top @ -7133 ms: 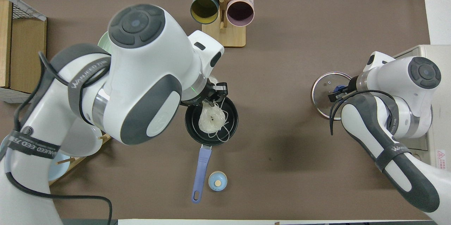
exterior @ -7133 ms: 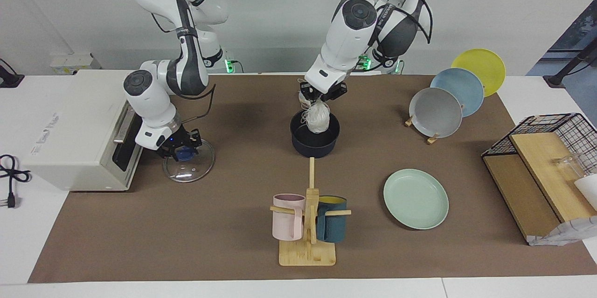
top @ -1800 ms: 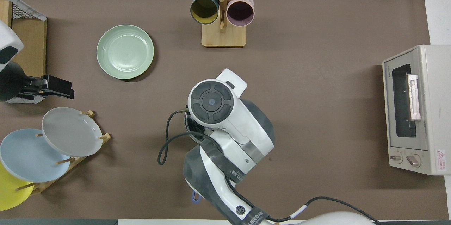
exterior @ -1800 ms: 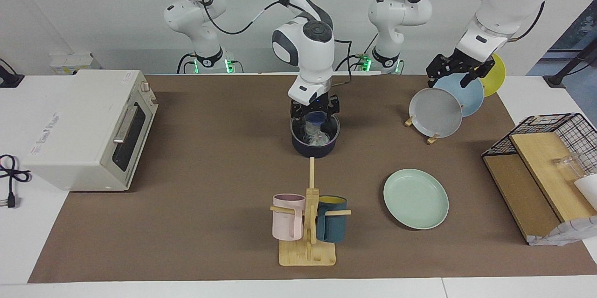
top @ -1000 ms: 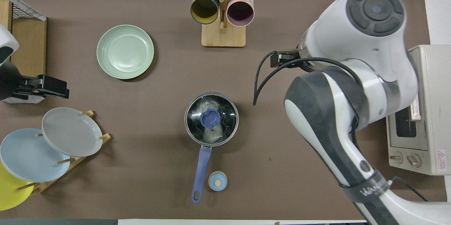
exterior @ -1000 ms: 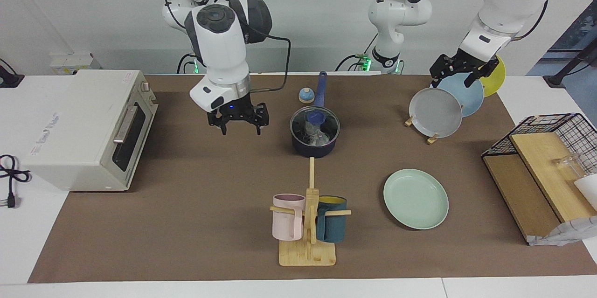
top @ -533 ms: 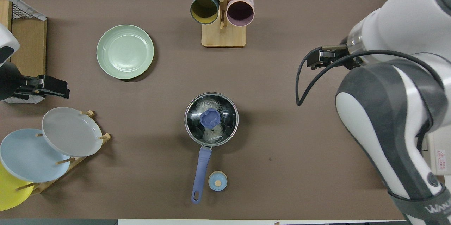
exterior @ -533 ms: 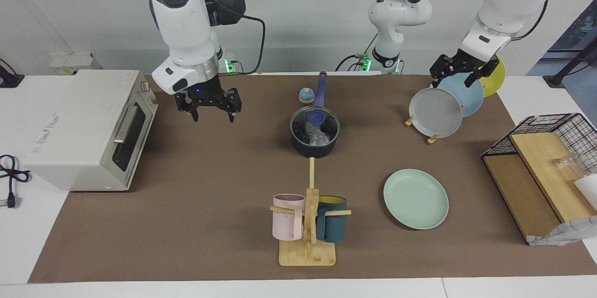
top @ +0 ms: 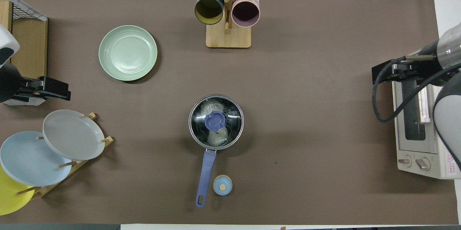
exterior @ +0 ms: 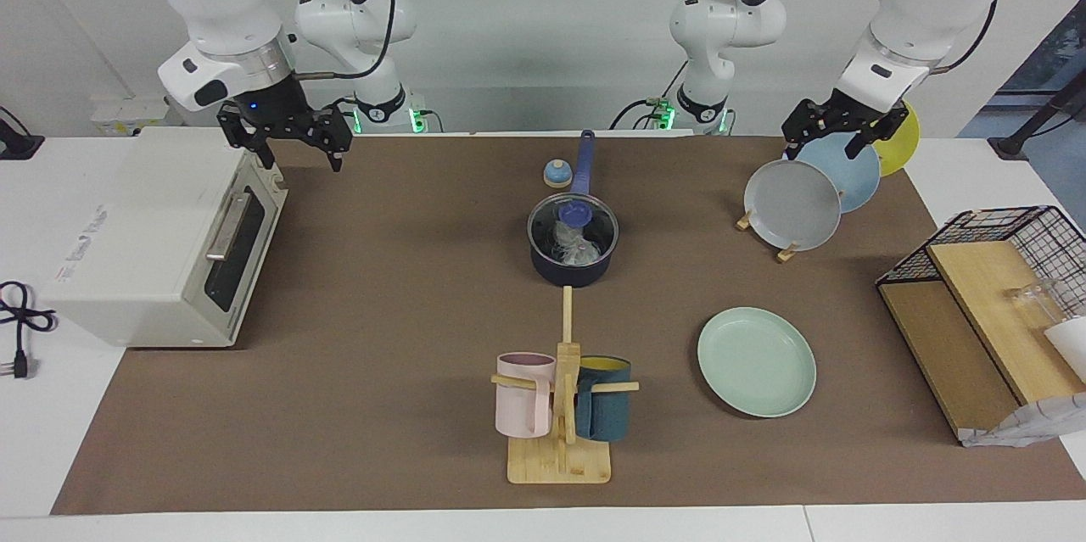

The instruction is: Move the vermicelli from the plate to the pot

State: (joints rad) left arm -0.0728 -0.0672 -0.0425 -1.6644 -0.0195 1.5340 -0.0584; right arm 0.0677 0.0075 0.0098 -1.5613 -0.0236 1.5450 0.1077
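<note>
The dark navy saucepan (top: 216,122) stands mid-counter toward the robots' edge, its long blue handle (top: 204,177) pointing at that edge. The thin whitish glass-noodle vermicelli (exterior: 570,247) lies inside it under the round glass lid with a blue knob (top: 215,120). The vermicelli likely handles as light, soft and springy; a pinch through the clump's middle would suit it, since loose strands could snag. The round pale mint-green plate (top: 128,53) sits bare toward the farther edge. The right end effector (exterior: 287,139), fingers spread and empty, hangs over the counter in front of the white toaster oven (exterior: 144,237). The left end effector (exterior: 840,122), fingers apart and empty, waits over the tilted grey plate (exterior: 791,204) in the rack.
</note>
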